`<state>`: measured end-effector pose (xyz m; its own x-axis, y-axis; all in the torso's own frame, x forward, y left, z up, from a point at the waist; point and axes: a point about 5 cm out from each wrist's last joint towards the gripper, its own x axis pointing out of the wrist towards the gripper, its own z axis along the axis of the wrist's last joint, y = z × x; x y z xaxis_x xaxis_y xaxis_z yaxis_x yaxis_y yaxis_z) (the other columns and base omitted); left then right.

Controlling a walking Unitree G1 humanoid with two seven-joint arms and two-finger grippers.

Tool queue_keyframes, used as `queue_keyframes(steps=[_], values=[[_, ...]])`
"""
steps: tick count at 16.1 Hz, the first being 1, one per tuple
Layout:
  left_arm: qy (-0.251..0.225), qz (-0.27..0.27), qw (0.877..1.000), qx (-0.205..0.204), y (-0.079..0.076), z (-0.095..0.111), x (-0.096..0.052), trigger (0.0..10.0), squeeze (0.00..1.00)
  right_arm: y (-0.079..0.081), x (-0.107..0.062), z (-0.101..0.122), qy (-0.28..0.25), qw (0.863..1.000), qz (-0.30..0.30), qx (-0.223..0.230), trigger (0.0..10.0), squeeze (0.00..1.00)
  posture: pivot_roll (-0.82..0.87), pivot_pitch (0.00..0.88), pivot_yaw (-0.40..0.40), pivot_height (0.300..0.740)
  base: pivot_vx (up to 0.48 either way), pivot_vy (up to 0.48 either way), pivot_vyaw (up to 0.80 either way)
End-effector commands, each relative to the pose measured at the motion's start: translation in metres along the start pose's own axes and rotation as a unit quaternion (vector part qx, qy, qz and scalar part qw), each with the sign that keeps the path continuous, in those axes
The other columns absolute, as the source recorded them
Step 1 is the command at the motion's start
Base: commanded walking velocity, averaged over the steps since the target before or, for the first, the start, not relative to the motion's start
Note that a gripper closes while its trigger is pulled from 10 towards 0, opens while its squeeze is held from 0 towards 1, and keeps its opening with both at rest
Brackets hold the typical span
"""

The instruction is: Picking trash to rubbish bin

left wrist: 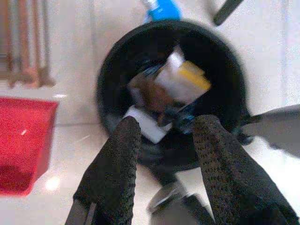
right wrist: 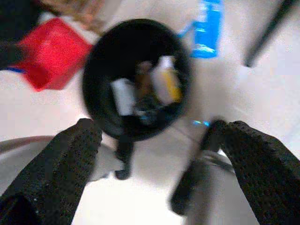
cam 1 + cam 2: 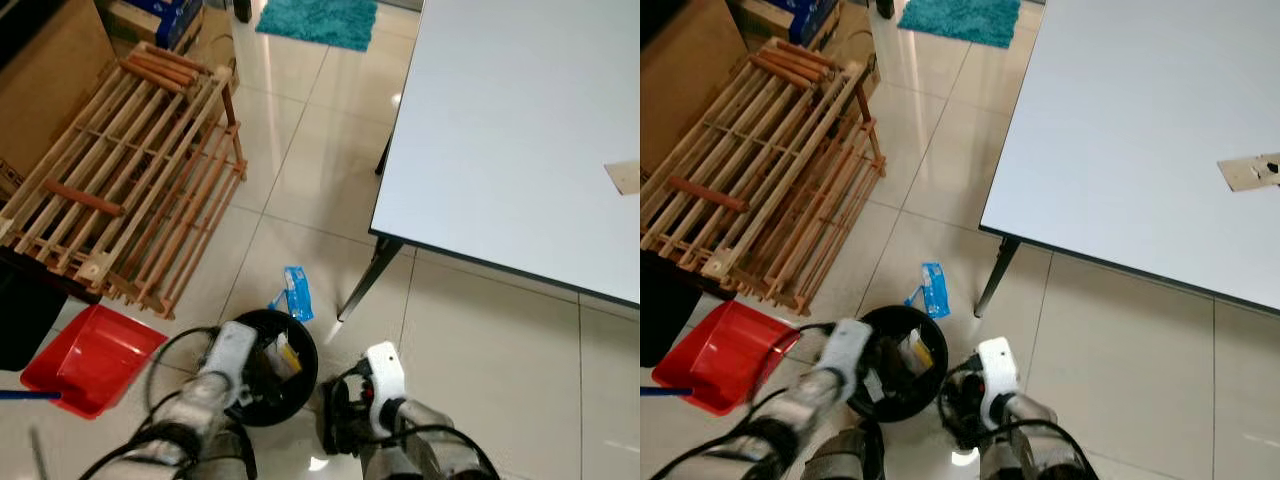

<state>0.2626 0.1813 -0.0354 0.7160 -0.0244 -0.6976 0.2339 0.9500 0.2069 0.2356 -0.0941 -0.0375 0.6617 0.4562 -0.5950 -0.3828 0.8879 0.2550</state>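
A: Bin [image 3: 268, 368]?
B: Black, round, on floor [image 3: 480, 350] betw. both arms; holds trash [image 1: 180, 82], incl. yellow-white pkt.
A: Loose trash?
B: Blue wrapper [image 3: 297, 292] on floor just beyond bin, nr worktop [image 3: 500, 130] leg.
A: Grippers?
B: Left gripper [image 1: 164, 154] over bin rim, fingers released, nothing held. Right gripper [image 2: 154, 159] beside bin, fingers spread, nothing held.
A: Other?
B: Red dustpan [image 3: 90, 360], wooden rack [image 3: 130, 170], both to left.

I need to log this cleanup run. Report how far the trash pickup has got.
Done: the round black rubbish bin already holds several wrappers, among them a white-and-yellow packet. In hand: nothing; the left gripper hangs open over the bin and the right gripper is open beside it. Left: the blue plastic wrapper lies on the tiled floor, next to the bin near the table leg.
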Motion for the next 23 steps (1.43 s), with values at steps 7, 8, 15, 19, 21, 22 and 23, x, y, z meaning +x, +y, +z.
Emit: queue_keyframes(steps=[7, 8, 15, 19, 21, 22, 23], values=[[0.103, 0.044, 0.993, -0.037, 0.015, -0.088, -0.026, 10.0, 0.0, -0.058, -0.024, -0.037, 0.077, 0.976, -0.202, 0.019, 10.0, 0.0, -0.03, 0.171, -0.051, 0.74, 0.0, 0.0, 0.0], [0.103, 0.053, 0.992, -0.041, 0.015, -0.088, -0.026, 10.0, 0.0, -0.061, -0.025, -0.034, 0.066, 0.973, -0.218, 0.023, 10.0, 0.0, -0.01, 0.131, -0.054, 0.74, 0.0, 0.0, 0.0], [0.1, 0.087, 0.991, -0.021, 0.014, -0.079, -0.022, 10.0, 0.0, -0.074, -0.03, -0.026, 0.032, 0.959, -0.282, 0.0, 10.0, 0.0, 0.01, 0.051, -0.059, 0.74, 0.0, 0.0, 0.0], [0.119, 0.102, 0.988, -0.003, 0.015, -0.088, -0.026, 10.0, 0.0, -0.068, -0.033, -0.046, 0.063, 0.96, -0.274, 0.011, 10.0, 0.0, 0.02, 0.046, -0.058, 0.74, 0.0, 0.0, 0.0], [0.13, 0.1, 0.986, 0.001, 0.013, -0.095, -0.029, 10.0, 0.0, -0.066, -0.036, -0.055, 0.074, 0.958, -0.275, 0.025, 10.0, 0.0, 0.01, 0.046, -0.052, 0.74, 0.0, 0.0, 0.0], [0.132, 0.1, 0.986, 0.001, 0.013, -0.097, -0.029, 10.0, 0.0, -0.066, -0.037, -0.058, 0.082, 0.957, -0.276, 0.024, 10.0, 0.0, 0.01, 0.049, -0.052, 0.74, 0.0, -0.251, 0.0], [0.134, 0.101, 0.986, 0.002, 0.013, -0.098, -0.029, 10.0, 0.0, -0.066, -0.039, -0.064, 0.093, 0.956, -0.277, 0.032, 10.0, 0.0, 0.01, 0.051, -0.053, 0.74, 0.0, -0.27, 0.0]])
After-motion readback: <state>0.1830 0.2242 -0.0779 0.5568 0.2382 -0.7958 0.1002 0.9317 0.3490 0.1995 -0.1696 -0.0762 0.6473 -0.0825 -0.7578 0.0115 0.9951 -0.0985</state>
